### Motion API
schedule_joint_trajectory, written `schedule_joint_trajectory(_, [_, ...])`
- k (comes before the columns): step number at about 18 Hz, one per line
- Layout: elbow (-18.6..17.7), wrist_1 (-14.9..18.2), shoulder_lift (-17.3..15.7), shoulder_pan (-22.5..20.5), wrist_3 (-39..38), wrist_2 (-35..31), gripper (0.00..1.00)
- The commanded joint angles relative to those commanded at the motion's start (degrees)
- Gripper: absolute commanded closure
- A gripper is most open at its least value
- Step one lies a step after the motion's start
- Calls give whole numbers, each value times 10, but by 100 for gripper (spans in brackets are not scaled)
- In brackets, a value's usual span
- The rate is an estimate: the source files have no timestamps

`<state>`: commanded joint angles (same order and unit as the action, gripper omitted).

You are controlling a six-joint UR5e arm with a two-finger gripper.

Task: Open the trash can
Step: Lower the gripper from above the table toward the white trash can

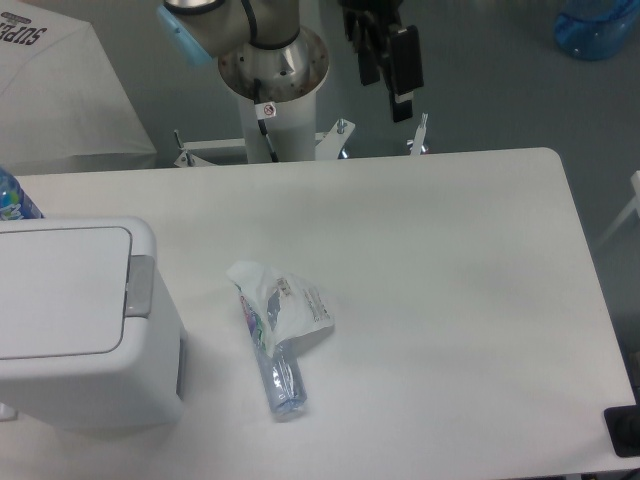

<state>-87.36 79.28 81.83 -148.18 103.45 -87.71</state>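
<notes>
Count taken with the trash can as the reference point.

Trash cans: one, white, standing at the near left of the worktop. Lids: one, flat and lying closed on top of the trash can. Latch tabs: one, grey, on the right edge of that lid.

Wrappers: one crumpled wrapper lying on the worktop just to the right of the trash can.

Bottles: two, one partly visible behind the trash can at the left edge, one clear and lying partly under the wrapper.

Worktops: one.

Robot arms: one, its base beyond the far edge of the worktop, well behind and to the right of the trash can. Pincers: one, dark, to the right of that base.

Blue containers: one on the floor at the far right, well apart from the trash can.
</notes>
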Motion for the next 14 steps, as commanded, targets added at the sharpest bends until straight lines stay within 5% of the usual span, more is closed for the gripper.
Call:
schedule_joint_trajectory(6, [0, 0, 3, 3, -47, 12, 0])
schedule_joint_trajectory(10, [1, -3, 11, 17, -190, 62, 0])
schedule_joint_trajectory(14, [3, -60, 46, 65, -305, 65, 0])
